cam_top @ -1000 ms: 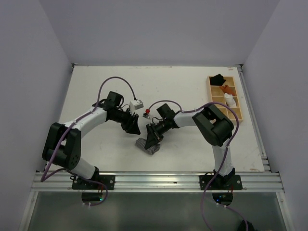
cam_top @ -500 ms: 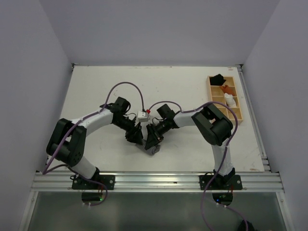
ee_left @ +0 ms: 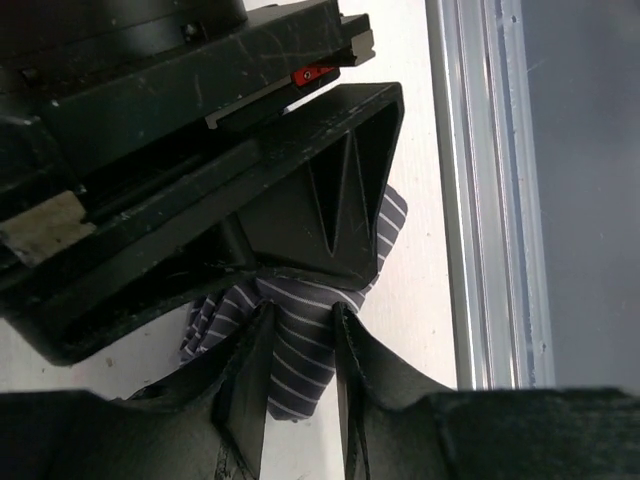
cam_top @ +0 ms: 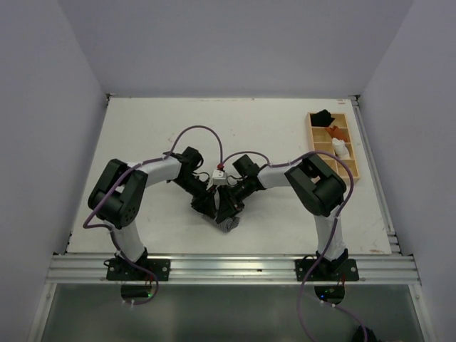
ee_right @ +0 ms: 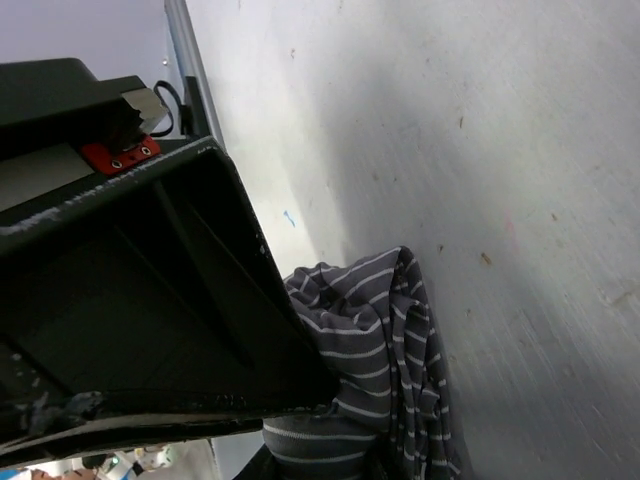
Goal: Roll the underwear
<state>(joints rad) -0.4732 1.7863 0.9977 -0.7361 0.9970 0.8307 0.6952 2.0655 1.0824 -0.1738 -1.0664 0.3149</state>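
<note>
Underwear (cam_top: 226, 224): lying bunched on the table (cam_top: 142, 142), just beyond the middle of the metal rail (cam_top: 235, 261), with its grey-and-white stripes showing beneath both grippers.
Left gripper (ee_left: 300, 312): reaching in over the spot just beyond the rail's middle; its fingers (ee_left: 245, 385) are standing narrow, closing over a rolled fold of the underwear but still slightly apart.
Right gripper (cam_top: 226, 206): meeting the left gripper over that same spot beyond the rail; one ribbed finger (ee_left: 345, 190) is pressing onto the striped cloth. I cannot tell whether its jaws are gripping, as their tips are sitting at the frame's edge.
Tray (cam_top: 347, 168): sitting well away from the rail, beyond its right end, carrying a black bundle (cam_top: 322, 116), an orange bundle (cam_top: 335, 132) and a white bundle (cam_top: 341, 148).
</note>
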